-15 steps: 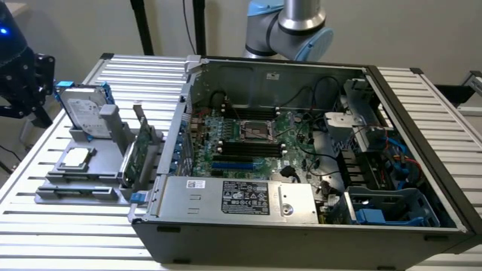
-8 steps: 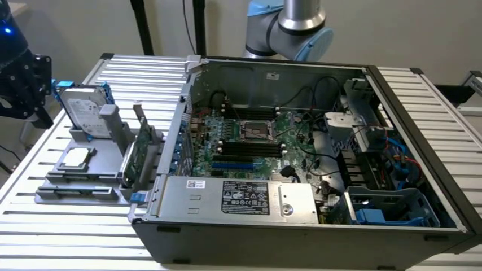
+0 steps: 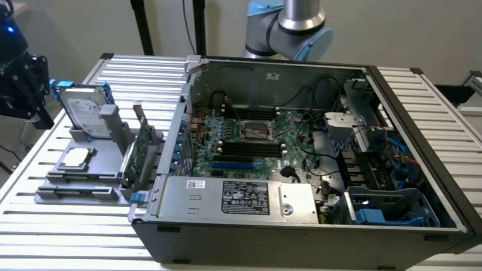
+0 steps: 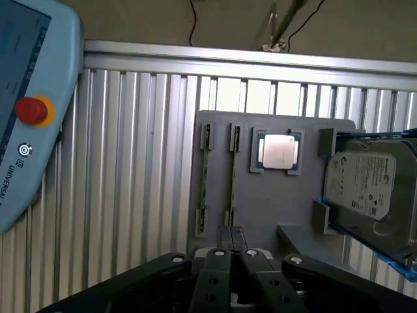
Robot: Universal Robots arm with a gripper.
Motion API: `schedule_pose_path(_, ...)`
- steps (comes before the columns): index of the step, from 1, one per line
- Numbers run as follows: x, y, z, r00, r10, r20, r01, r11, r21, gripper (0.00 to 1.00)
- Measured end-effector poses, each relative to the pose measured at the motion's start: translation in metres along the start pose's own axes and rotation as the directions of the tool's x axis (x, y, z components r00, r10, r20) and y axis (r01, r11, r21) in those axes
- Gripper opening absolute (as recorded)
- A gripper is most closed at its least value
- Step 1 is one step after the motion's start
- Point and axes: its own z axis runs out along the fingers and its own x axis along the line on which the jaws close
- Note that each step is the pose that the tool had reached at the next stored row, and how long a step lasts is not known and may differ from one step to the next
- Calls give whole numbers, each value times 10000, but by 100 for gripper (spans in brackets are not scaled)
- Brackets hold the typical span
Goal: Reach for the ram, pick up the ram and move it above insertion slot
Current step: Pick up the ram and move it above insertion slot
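The black claw point(image 4: 230, 231), pinched shut and empty, hovers over the grey plastic holder point(image 4: 273, 202) on the slatted table point(image 4: 130, 163). The thin, pale-edged ram stick point(image 4: 233, 173) stands edge-on there, just beyond its tips. I'd open up first and line up along its length.

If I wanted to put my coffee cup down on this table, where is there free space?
The slatted table is bare on the camera's side of the grey holder and beside the computer case on the exterior view's right. Crowded: the holder, with its hard drive, chip and green card, and the case's cabled inside.
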Motion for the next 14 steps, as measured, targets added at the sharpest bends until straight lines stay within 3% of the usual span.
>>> schedule_pose_path(3,10,4,3,10000,-2,-2,2,10000,9,17)
schedule_pose_path(7,42,12,59,10000,0,-5,1,10000,66,36)
schedule_pose_path(14,117,47,186,9999,104,-6,-104,9999,96,36)
